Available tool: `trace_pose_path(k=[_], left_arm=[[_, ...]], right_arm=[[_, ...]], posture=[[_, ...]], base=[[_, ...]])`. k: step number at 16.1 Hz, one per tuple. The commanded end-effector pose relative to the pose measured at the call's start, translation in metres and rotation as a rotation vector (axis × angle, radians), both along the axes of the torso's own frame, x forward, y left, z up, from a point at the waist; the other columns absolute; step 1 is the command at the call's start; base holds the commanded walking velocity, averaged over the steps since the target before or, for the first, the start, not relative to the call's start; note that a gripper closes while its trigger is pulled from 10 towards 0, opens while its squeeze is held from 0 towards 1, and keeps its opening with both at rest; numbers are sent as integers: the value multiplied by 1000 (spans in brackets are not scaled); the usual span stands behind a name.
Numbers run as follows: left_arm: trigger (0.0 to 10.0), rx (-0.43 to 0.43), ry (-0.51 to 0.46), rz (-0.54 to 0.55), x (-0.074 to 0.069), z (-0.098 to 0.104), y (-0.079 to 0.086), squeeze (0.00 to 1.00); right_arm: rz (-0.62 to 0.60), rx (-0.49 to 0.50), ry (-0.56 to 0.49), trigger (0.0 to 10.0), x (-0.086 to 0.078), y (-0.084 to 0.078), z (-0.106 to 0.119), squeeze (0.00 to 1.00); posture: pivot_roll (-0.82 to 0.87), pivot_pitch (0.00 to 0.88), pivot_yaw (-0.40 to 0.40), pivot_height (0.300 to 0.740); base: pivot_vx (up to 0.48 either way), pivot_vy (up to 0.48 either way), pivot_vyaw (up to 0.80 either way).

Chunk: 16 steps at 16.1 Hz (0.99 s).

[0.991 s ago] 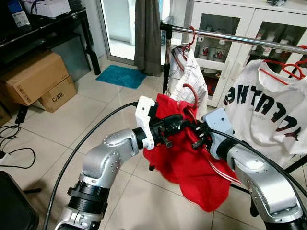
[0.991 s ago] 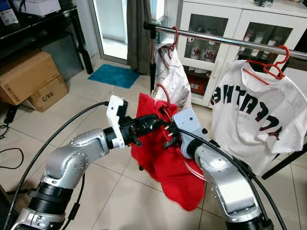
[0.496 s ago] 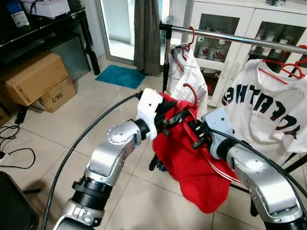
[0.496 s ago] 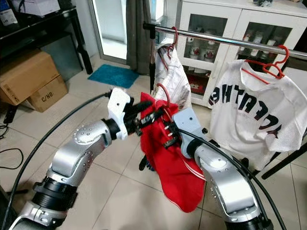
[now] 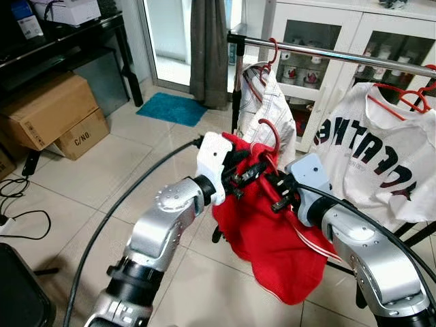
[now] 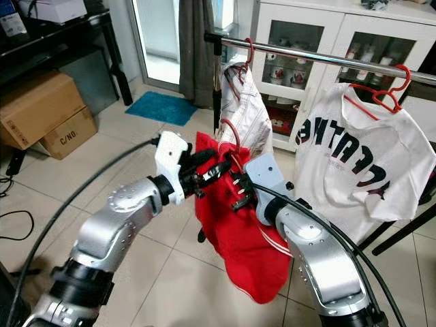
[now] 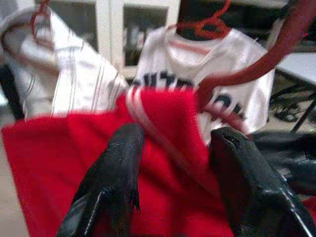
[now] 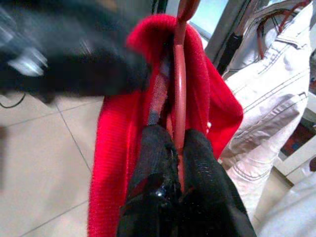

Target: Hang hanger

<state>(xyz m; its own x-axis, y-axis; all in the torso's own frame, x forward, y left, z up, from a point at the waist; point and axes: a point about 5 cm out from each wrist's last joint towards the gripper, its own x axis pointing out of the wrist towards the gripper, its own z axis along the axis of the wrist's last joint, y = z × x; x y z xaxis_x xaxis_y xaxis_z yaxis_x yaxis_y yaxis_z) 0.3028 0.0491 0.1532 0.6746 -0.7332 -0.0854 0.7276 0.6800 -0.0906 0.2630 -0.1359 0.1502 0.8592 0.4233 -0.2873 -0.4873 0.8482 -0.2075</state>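
A red hanger [image 5: 273,133] carrying a red garment [image 5: 272,231] hangs from my right gripper [image 5: 279,193], which is shut on the hanger's neck [image 8: 179,89] just below the hook. My left gripper [image 5: 249,174] is open at the garment's top edge, beside the right gripper. Its two fingers [image 7: 116,168] straddle the red cloth and collar without closing on it. The metal clothes rail [image 5: 327,52] runs above and beyond both grippers. The held hanger's hook sits below the rail, off it.
A white striped shirt [image 5: 270,109] and a white lettered jersey [image 5: 381,163] hang on red hangers on the rail. Behind it is a white glass-door cabinet [image 5: 320,27]. Cardboard boxes [image 5: 48,109], a blue mat [image 5: 172,107] and a grey curtain [image 5: 210,48] are to the left.
My left gripper opened and let go near the hanger, and its arm swung in toward the garment's top. The red garment shifted slightly. The right gripper kept its hold.
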Motion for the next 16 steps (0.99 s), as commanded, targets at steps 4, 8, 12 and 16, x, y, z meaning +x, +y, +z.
trace_pose_path(k=[4, 8, 12, 16], left_arm=[[10000, 52, 27, 20, 7, -2, -5, 0], [9922, 27, 64, 14, 7, -3, -8, 0], [0, 5, 110, -19, 7, -7, -10, 0], [0, -11, 117, -25, 7, -5, -10, 0]], right_arm=[[12, 15, -58, 10000, 2, 1, 11, 0], [17, 16, -61, 10000, 3, 1, 11, 0], [31, 15, -68, 10000, 3, 2, 13, 0], [32, 13, -69, 10000, 3, 3, 13, 0]], posture=[[-113, 0, 46, 740], [-109, 0, 44, 740], [-112, 0, 44, 740], [-112, 0, 47, 740]], base=[[0, 0, 0], [0, 0, 0], [0, 0, 0], [0, 0, 0]])
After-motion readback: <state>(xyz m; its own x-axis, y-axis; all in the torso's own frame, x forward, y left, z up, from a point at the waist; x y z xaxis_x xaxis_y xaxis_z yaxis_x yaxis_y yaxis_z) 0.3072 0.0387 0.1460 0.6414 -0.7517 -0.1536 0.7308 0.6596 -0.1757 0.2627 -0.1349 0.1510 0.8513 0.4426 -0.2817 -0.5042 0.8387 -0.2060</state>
